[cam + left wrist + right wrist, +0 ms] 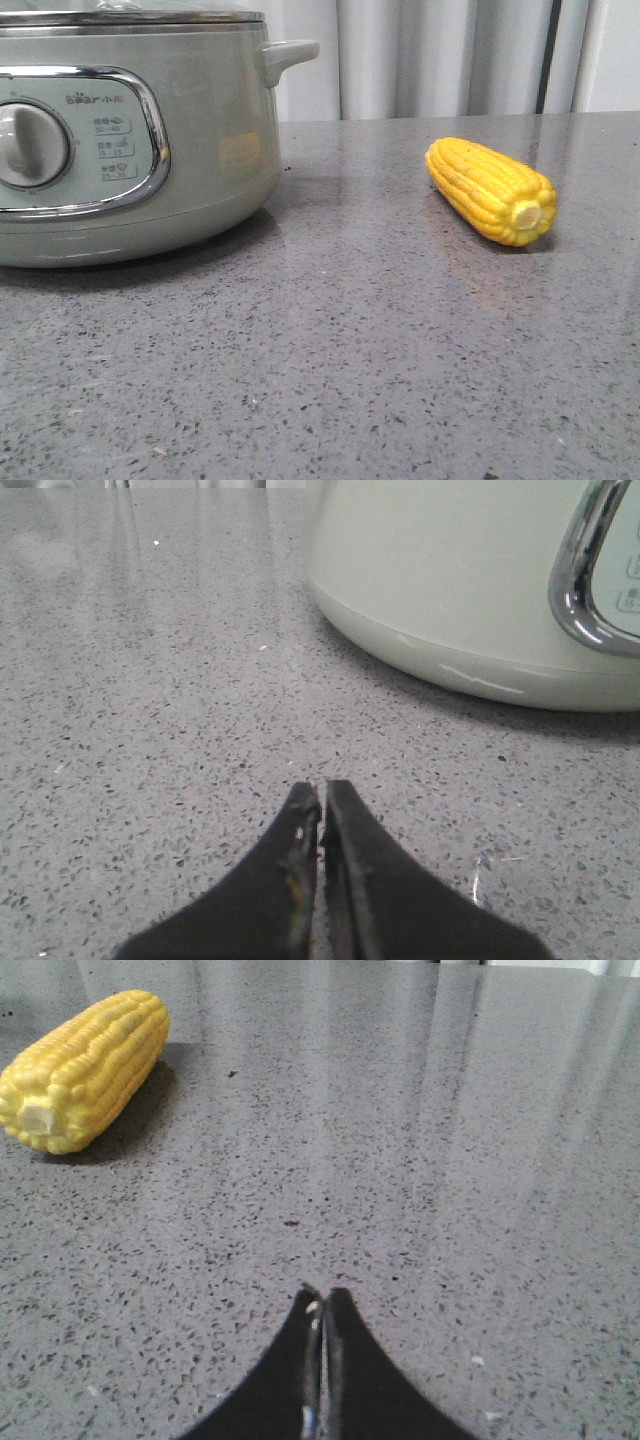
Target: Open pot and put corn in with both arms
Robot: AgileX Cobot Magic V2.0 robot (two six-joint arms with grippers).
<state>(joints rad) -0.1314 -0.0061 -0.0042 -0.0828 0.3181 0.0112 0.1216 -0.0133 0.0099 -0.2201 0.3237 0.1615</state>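
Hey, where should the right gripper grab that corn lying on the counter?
Grip the corn around its thick middle, probably coming from above with the right gripper opened across the cob. It lies flat on the counter, stub end toward the camera, so the rounded flanks are free.

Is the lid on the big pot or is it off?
On. The front view shows the steel-rimmed lid sitting flat across the top of the pot. The corn lies outside.
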